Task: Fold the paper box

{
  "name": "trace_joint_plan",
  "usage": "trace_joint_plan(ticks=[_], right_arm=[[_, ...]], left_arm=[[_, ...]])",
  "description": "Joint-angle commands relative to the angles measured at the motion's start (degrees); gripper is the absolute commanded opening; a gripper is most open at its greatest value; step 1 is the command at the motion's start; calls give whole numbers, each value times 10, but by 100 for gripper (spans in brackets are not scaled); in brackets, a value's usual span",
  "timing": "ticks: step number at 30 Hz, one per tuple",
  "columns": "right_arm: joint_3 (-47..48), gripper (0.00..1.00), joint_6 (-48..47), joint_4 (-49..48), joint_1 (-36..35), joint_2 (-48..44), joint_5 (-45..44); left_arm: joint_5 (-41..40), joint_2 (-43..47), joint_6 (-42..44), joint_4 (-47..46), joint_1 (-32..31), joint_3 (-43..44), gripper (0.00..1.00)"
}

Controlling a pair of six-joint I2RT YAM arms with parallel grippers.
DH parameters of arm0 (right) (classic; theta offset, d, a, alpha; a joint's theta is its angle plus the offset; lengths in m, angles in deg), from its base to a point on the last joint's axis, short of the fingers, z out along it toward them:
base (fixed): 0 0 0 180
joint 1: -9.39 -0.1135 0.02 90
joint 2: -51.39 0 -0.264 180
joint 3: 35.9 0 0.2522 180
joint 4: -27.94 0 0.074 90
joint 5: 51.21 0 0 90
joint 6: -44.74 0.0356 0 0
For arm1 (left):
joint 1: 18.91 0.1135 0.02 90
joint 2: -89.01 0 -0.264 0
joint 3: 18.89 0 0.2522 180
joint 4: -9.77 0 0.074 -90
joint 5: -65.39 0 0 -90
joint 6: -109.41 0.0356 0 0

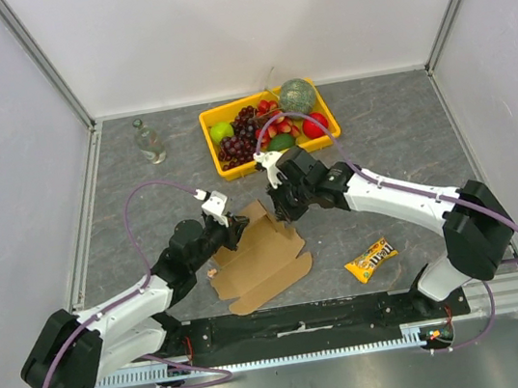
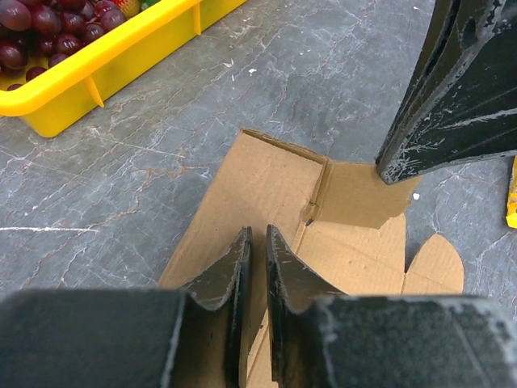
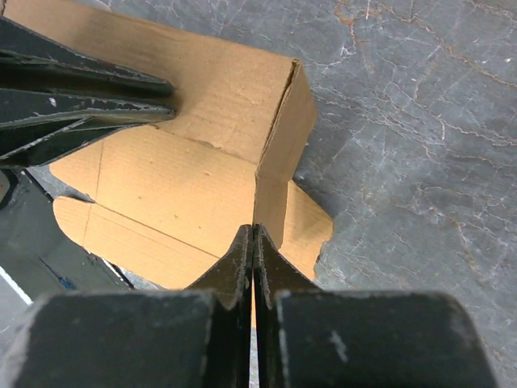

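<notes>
The paper box point(image 1: 265, 263) is a brown cardboard sheet lying near the front middle of the table, partly folded up. Its far panel point(image 3: 218, 89) and a side flap point(image 3: 273, 182) stand upright. My right gripper point(image 3: 254, 228) is shut on the top edge of that side flap, which runs straight into the pinched jaws. From above, the right gripper point(image 1: 281, 212) is at the sheet's far right corner. My left gripper point(image 2: 258, 232) hovers over the sheet's left panel point(image 2: 234, 194). Its jaws stand a narrow slit apart, with nothing seen pinched at the tips. In the top view the left gripper point(image 1: 238, 228) is at the box's far left edge.
A yellow tray point(image 1: 219, 166) of grapes and other fruit stands just behind the grippers. A clear bottle point(image 1: 148, 142) stands at the back left. A yellow candy packet point(image 1: 370, 260) lies to the right of the box. White walls close in the table.
</notes>
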Motion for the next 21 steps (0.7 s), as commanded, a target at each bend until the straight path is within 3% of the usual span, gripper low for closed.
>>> trace_joint_plan(ticks=[1,9,13,16,21], right_arm=[[-8,0,25,-40,-11,0,-2],[-42,1,41,-69,-18,2,-6],[-58,3,46,-76,-21,0,-7],[-64,7,46,-78,-21,-2,-7],[-68,22,41,-80,-21,-15,-10]], left_arm=[[-10,-7,-15,-19,-3,1,16],[5,-23,-12,-14,-3,9,3],[17,-34,-10,-11,-3,15,2],[21,-40,-8,-9,-3,19,2],[27,-52,-6,-4,-3,25,2]])
